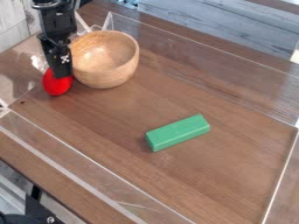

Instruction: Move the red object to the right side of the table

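The red object (56,85) is a small rounded toy lying on the dark wood table (198,83) at its far left, just left of the wooden bowl. My gripper (56,72) points straight down right over it, and its black fingers reach the toy's top and hide its upper part. The fingers block the gap between them, so whether they are pressed against the toy does not show. The toy still rests on the tabletop.
A wooden bowl (103,59) stands right beside the gripper on its right. A green rectangular block (177,132) lies in the middle right of the table. Clear plastic walls (47,149) edge the tabletop.
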Controlling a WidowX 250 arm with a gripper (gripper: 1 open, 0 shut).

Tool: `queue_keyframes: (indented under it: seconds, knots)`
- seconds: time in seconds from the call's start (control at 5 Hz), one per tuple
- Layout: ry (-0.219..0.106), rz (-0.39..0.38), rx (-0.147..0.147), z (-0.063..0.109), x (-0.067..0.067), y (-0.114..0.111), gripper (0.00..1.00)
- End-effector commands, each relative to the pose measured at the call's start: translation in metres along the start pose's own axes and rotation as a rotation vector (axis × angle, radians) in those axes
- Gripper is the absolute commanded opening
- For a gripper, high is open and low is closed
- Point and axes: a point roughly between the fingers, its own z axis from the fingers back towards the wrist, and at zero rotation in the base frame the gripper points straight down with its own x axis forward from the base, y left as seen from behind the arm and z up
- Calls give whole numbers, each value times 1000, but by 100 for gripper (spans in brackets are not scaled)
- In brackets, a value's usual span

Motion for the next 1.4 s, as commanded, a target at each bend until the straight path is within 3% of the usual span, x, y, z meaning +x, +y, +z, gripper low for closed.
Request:
queue_keyframes:
  seconds: [0.0, 0.6, 1.0, 1.2]
  knots:
    - [-33, 28, 8, 14, 1, 10, 0]
    - [-77, 102, -209, 10, -1, 5, 0]
    - [-77, 142, -317, 7, 2, 0, 0]
    - [-64, 164, -365, 5, 4, -4, 100]
